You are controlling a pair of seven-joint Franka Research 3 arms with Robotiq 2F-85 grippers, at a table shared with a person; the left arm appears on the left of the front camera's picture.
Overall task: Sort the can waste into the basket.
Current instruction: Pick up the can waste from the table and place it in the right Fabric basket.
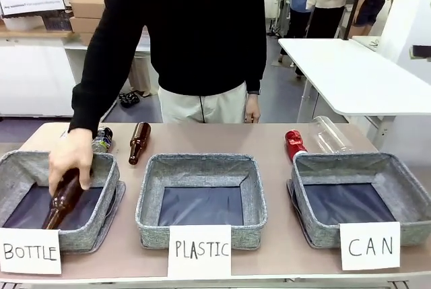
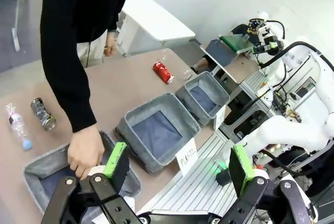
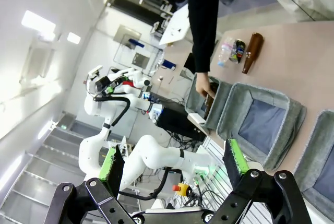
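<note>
Front, surface: tan table (image 1: pixel 269 134) with three grey bins in a row near its front edge, signed BOTTLE, PLASTIC and CAN.
Front, cans: the red can (image 1: pixel 294 144) lies just behind the CAN basket (image 1: pixel 316 230), beside a large clear bottle (image 1: pixel 330 135). The printed can (image 1: pixel 102 139) lies behind the BOTTLE bin (image 1: pixel 81 235).
Front, person: a hand (image 1: pixel 71 157) tilts a brown bottle (image 1: pixel 62 201) into the BOTTLE bin.
Front, room: white table (image 1: pixel 350 77) behind right, cardboard boxes (image 1: pixel 87 3) behind left.
Left wrist, gripper: left gripper (image 2: pixel 178 164) spread wide, holding nothing, above the table's near edge.
Left wrist, cans: red can (image 2: pixel 163 72) on bare tabletop beyond the CAN basket (image 2: pixel 183 101). The printed can (image 2: pixel 43 114) is beside a small clear bottle (image 2: pixel 18 126).
Right wrist, gripper: right gripper (image 3: pixel 173 160) wide apart, empty.
Right wrist, cans: printed can (image 3: pixel 239 50) between the small clear bottle (image 3: pixel 225 50) and a second brown bottle (image 3: pixel 253 52).
Right wrist, room: staircase (image 3: pixel 31 182), bright ceiling lights.
</note>
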